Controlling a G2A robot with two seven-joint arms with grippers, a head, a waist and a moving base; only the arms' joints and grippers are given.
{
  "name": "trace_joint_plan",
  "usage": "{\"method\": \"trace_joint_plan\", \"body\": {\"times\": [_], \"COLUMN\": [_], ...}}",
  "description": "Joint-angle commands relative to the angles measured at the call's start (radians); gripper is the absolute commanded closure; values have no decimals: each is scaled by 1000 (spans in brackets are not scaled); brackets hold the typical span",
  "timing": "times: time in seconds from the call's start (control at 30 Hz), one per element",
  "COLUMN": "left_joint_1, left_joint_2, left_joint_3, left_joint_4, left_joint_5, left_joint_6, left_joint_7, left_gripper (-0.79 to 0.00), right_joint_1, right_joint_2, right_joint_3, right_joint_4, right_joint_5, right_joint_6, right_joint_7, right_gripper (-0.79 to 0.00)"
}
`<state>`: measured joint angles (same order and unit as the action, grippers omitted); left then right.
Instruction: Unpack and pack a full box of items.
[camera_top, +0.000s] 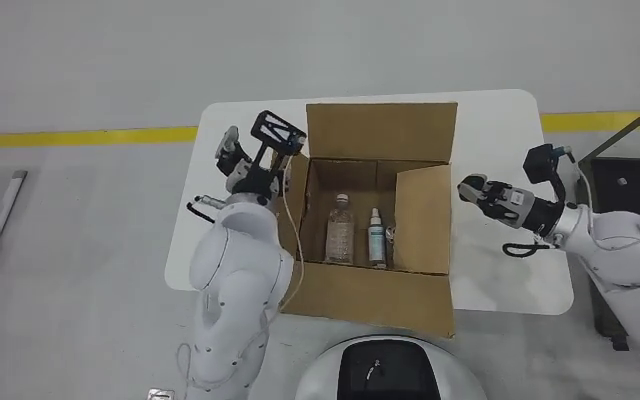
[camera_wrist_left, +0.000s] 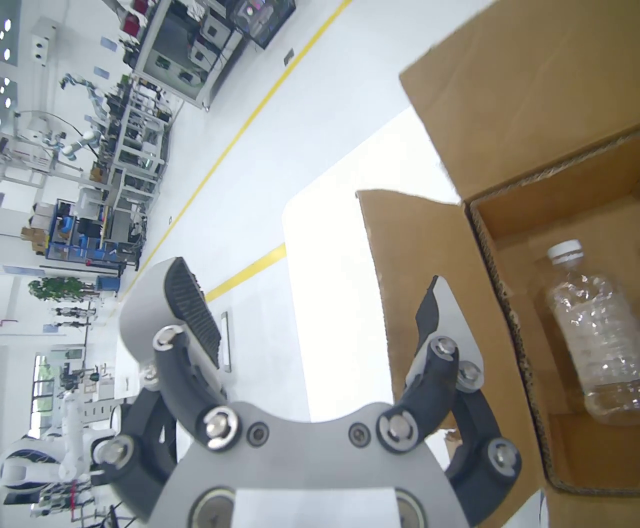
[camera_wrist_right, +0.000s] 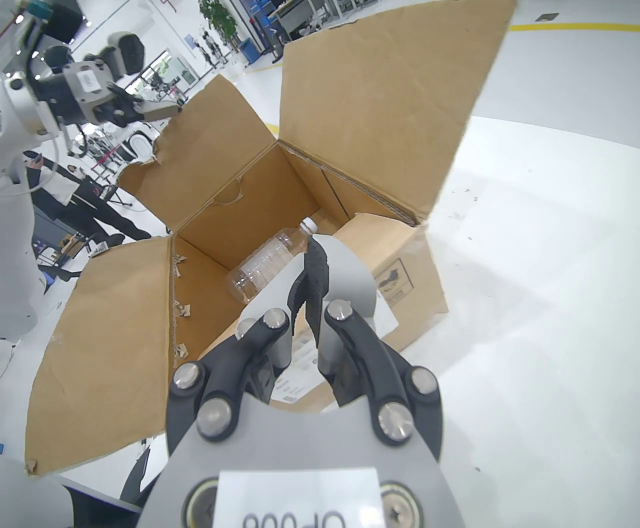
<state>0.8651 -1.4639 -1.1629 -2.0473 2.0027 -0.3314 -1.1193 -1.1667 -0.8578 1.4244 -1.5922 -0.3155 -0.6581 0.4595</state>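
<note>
An open cardboard box (camera_top: 380, 290) stands in the middle of the white table (camera_top: 500, 285), all flaps but the right one turned out. Inside lie a clear plastic bottle (camera_top: 340, 230) with a white cap and a small spray bottle (camera_top: 376, 238) beside it. My left gripper (camera_top: 281, 124) hovers open at the box's far left corner, its one finger (camera_wrist_left: 432, 310) in front of the left flap (camera_wrist_left: 400, 250); the clear bottle (camera_wrist_left: 590, 330) shows past that flap. My right gripper (camera_top: 463, 188) is shut and holds nothing, just outside the right flap. From there the box (camera_wrist_right: 375, 100) and bottle (camera_wrist_right: 265, 265) lie beyond its fingertips (camera_wrist_right: 312, 260).
The table has bare surface right of the box (camera_top: 510, 140) and a narrower strip on its left (camera_top: 195, 250). A dark cabinet (camera_top: 612, 185) stands off the table's right edge. A yellow floor line (camera_top: 100, 135) runs behind the table.
</note>
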Motion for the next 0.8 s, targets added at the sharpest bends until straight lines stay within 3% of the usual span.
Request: {"method": "trace_joint_plan", "body": {"times": [0.0,0.13,0.2,0.33,0.53,0.77], "left_joint_1": [-22,-54,-57,-61,-70,-73], "left_joint_2": [-7,-24,-35,-58,-73,-73], "left_joint_3": [42,115,134,132,103,91], "left_joint_4": [1,28,68,151,279,296], "left_joint_5": [-27,-141,-275,-618,-976,-1020], "left_joint_6": [-5,-8,-1,71,133,135], "left_joint_7": [8,61,90,96,65,62], "left_gripper": [-785,-785,-785,-785,-785,-785], "right_joint_1": [-7,-17,-23,-32,-47,-55], "right_joint_2": [1,1,1,-1,-3,-5], "right_joint_3": [9,20,22,21,22,11], "right_joint_4": [10,24,29,32,34,32], "right_joint_5": [5,7,6,-4,-12,-28], "right_joint_6": [5,6,7,11,13,17], "right_joint_7": [3,5,4,2,-5,14], "right_gripper": [0,0,0,0,0,0]}}
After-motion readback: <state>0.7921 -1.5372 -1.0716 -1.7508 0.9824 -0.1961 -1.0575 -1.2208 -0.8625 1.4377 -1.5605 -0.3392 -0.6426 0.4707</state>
